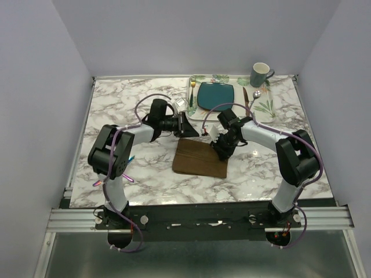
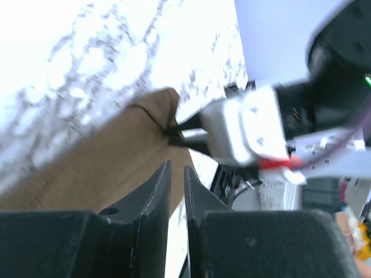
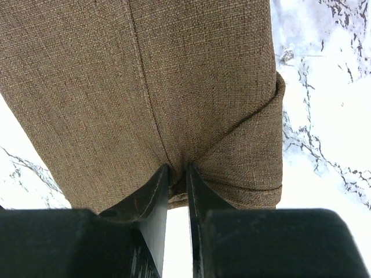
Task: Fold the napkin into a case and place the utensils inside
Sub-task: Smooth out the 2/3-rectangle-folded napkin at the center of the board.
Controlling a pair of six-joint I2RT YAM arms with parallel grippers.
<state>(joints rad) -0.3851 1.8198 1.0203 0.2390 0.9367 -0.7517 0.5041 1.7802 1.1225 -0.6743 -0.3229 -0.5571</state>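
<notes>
The dark brown napkin point(image 1: 200, 157) lies folded on the marble table in front of the arms. My right gripper point(image 1: 222, 152) is shut on cloth bunched at the napkin's right edge, and the right wrist view shows the pinch point(image 3: 177, 168) on the napkin point(image 3: 145, 75). My left gripper point(image 1: 193, 131) hovers over the napkin's far edge, jaws nearly together with nothing between them point(image 2: 177, 168). The left wrist view shows the napkin point(image 2: 104, 156) and the right gripper point(image 2: 174, 132) nipping its corner. Slim pink-purple utensils point(image 1: 131, 160) peek out from under the left arm.
A leaf-printed placemat point(image 1: 264, 110) at the back right carries a teal plate point(image 1: 216, 97), a gold fork point(image 1: 191, 92), a dark knife point(image 1: 245, 98) and a spoon point(image 1: 255, 95). A grey mug point(image 1: 261, 73) stands at its far corner.
</notes>
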